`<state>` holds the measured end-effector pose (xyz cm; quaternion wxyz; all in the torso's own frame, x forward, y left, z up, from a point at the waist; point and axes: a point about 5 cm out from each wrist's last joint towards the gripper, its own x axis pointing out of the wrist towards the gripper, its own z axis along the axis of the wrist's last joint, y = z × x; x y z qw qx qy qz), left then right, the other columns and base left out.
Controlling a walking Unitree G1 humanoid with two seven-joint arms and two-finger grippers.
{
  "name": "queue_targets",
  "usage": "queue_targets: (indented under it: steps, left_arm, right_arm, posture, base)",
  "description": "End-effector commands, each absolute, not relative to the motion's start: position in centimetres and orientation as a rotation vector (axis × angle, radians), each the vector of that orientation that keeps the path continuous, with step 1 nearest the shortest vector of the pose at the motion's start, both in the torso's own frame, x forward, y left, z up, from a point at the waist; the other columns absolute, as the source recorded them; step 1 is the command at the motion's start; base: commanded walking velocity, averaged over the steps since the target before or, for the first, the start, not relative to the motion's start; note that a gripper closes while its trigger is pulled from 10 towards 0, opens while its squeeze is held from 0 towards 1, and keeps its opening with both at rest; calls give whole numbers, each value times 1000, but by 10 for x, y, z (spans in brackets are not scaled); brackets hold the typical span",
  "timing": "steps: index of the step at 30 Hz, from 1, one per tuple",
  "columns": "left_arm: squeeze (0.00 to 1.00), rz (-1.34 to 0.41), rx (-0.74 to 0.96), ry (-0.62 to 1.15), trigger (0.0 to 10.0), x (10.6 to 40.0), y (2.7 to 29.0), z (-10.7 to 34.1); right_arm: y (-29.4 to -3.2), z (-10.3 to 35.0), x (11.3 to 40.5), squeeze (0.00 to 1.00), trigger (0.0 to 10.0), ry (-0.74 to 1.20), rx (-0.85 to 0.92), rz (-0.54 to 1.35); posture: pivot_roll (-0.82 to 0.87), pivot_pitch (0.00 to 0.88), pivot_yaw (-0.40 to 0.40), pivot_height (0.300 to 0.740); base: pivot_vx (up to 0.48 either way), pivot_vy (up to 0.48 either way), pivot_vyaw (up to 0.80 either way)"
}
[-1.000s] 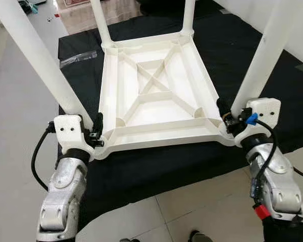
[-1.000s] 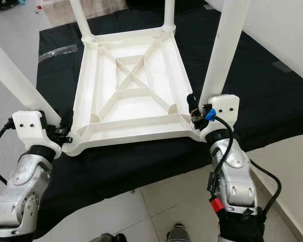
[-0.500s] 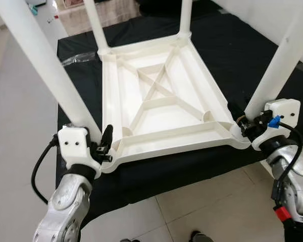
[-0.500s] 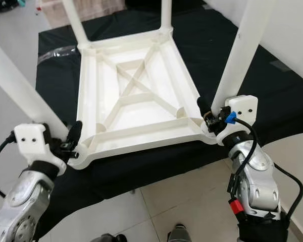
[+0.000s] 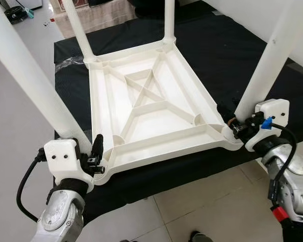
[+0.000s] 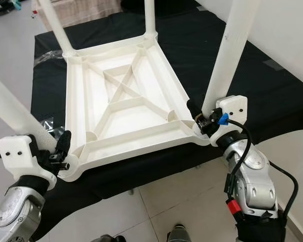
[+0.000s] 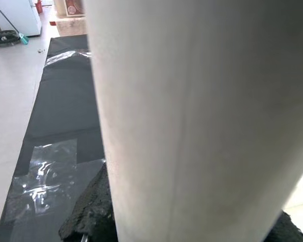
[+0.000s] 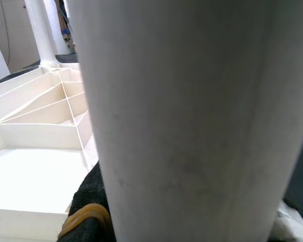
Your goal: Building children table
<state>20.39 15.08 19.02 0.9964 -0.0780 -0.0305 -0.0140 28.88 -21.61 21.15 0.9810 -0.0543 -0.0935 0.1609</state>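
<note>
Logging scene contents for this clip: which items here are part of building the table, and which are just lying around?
Part of the job:
- upside-down white table with four legs fitted
- near-left leg, left gripper closed around its base
- near-right leg, right gripper closed around its base

Lying about:
- black mat
- clear plastic wrap

I saw a black cloth-covered platform (image 5: 217,45) standing on a floor of pale square tiles (image 5: 202,201), and a crumpled sheet of clear plastic film (image 7: 40,171) lay flat on the cloth near its edge. Far back on the floor I made out a dark coil of cable with a teal piece beside it (image 5: 15,11), well apart from the platform. At the bottom edge of my view sat two dark rounded shapes (image 6: 177,236) on the tiles, too cut off to tell what they were.
</note>
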Motion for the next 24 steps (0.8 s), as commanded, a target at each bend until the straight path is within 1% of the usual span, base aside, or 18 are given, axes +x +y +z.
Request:
queue_targets:
  steps: [1, 3, 6, 9, 12, 18, 21, 22, 24]
  left_arm:
    - [0, -164, -204, 76, 10000, 201, 129, 174]
    - [0, -118, -193, 90, 10000, 197, 139, 170]
    - [0, -103, -188, 96, 10000, 196, 142, 169]
    - [0, -65, -180, 95, 10000, 197, 150, 169]
    - [0, -56, -176, 89, 10000, 199, 153, 170]
    - [0, -54, -167, 77, 10000, 203, 155, 172]
    - [0, -60, -159, 73, 10000, 204, 156, 173]
    - [0, -89, -132, 50, 10000, 212, 159, 176]
    - [0, -103, -122, 40, 10000, 217, 161, 178]
  right_arm:
    - [-160, 192, 290, 0, 10000, -109, -72, 612]
    - [-156, 191, 289, 0, 10000, -111, -60, 624]
    - [-154, 191, 288, 0, 10000, -113, -57, 630]
    - [-146, 190, 285, 0, 10000, -111, -30, 661]
    - [-142, 189, 284, 0, 10000, -108, -22, 672]
    - [-142, 189, 284, 0, 10000, -110, -18, 661]
    - [-142, 189, 285, 0, 10000, -112, -8, 648]
    - [-145, 186, 289, 0, 10000, -97, -44, 587]
    - [-146, 185, 290, 0, 10000, -93, -53, 567]
  posture:
    - [-7, 213, 86, 740]
    - [2, 214, 80, 740]
    - [2, 214, 80, 740]
    - [5, 214, 77, 740]
    - [5, 214, 78, 740]
    - [4, 219, 79, 740]
    - [4, 219, 79, 740]
    - [4, 216, 78, 740]
    - [4, 214, 77, 740]
  base:
    - [0, 0, 0]
    - [0, 0, 0]
    - [0, 0, 0]
    - [0, 0, 800]
    - [0, 0, 800]
    - [0, 0, 800]
    - [0, 0, 0]
    - [0, 0, 0]
    - [0, 0, 0]
